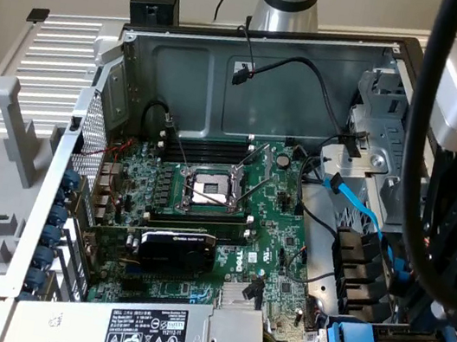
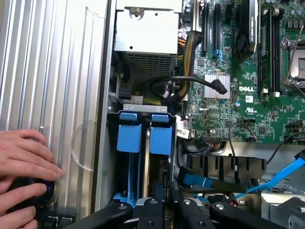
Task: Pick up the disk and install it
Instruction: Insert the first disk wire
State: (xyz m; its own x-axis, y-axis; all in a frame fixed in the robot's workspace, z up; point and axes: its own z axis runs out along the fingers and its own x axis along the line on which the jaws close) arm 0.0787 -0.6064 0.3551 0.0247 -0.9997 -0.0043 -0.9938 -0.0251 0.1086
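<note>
Robot hand [image 2: 169, 212], grip I cannot tell, hangs over blue carriers [image 2: 161, 139] at the case's [image 1: 183, 76] corner (install stage, seemingly); seating needs a square push.

Computer workshop: opened tower case [image 1: 193, 68], bare motherboard [image 1: 282, 189].

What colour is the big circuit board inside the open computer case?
Green; the large flat circuit board shows best in the exterior view.

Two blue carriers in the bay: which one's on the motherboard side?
The carrier whose blue front lies nearest the green motherboard. The other carrier sits against the case's side wall, next to the ribbed panel.
</note>
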